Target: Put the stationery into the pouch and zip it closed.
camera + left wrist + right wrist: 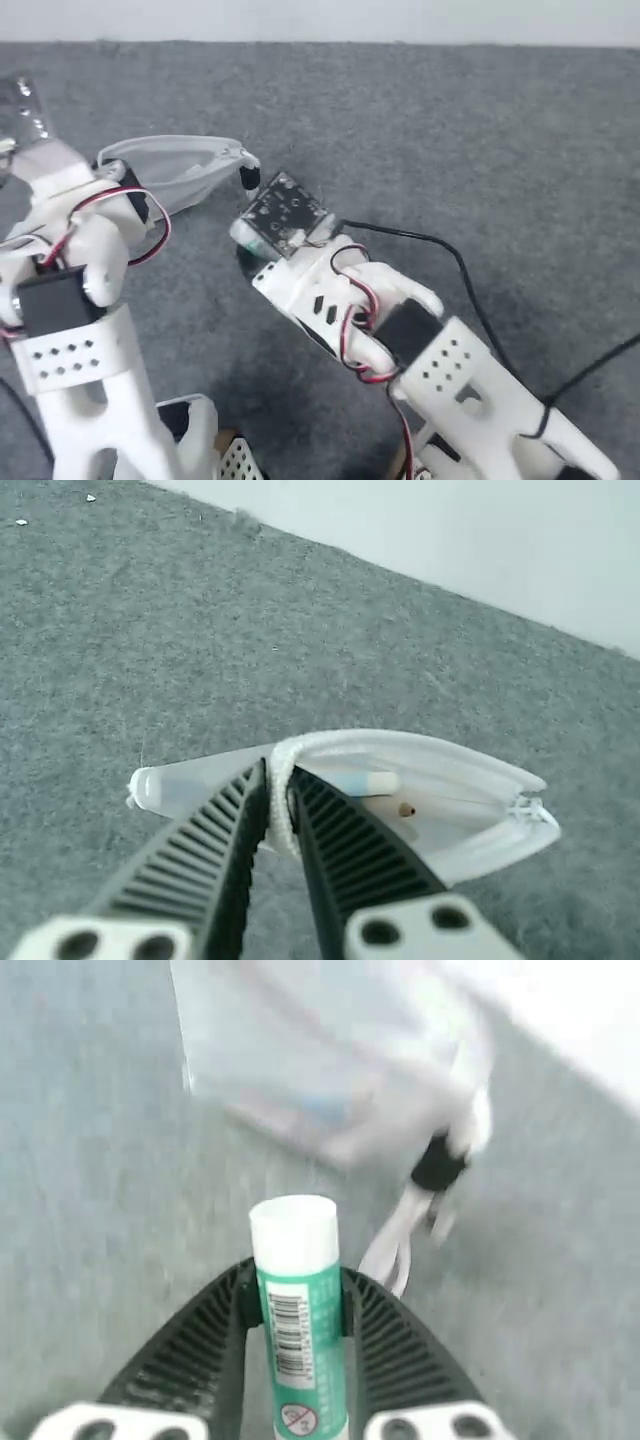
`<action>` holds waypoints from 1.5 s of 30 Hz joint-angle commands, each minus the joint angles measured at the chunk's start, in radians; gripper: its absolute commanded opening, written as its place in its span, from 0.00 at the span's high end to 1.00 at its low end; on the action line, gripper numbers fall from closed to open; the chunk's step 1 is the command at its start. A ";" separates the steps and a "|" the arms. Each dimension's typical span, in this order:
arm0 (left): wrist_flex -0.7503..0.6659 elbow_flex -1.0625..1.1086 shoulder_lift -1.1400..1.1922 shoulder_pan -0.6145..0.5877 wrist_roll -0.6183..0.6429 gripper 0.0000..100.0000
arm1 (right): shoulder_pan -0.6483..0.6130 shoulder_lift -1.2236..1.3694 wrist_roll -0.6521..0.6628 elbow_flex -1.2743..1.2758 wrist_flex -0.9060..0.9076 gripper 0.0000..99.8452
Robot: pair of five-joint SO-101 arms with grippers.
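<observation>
Left wrist view: your left gripper (278, 788) is pinched tight on the white rim of the pouch (455, 785), with only the fabric between its jaws. This hold props the mouth into a wide leaf-shaped opening, so a second arm can load it. A pale cylindrical item (362, 782) already lies inside. The small brown speck beside it is too small to identify.

Right wrist view: your right gripper (295, 1282) is closed around the body of a green glue stick (298, 1305). The white cap projects ahead of the fingertips and is aimed towards the pouch, so the stick can enter end-first. The black zip pull (438, 1163) and its white cord hang at the near end of the mouth.

High view: the stick sits just beside the zip end of the pouch, above the grey table (470, 130), and is not yet inside.

Judgement: insertion is the step in hand, and zipping remains. Steer the cap clear of the pull and cord, which could snag it.
</observation>
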 commanded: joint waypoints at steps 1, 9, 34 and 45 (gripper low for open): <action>0.021 0.010 0.006 0.012 -0.021 0.99 | 0.012 -0.085 -0.012 -0.014 -0.127 0.99; 0.017 0.024 0.006 0.012 -0.021 0.99 | -0.001 -0.088 -0.012 -0.014 -0.334 0.99; 0.018 0.024 0.006 0.006 -0.017 0.99 | -0.025 0.363 -0.331 -0.020 -1.363 0.99; 0.018 0.025 0.006 0.006 -0.017 0.99 | 0.002 0.545 -0.338 -0.015 -1.583 0.99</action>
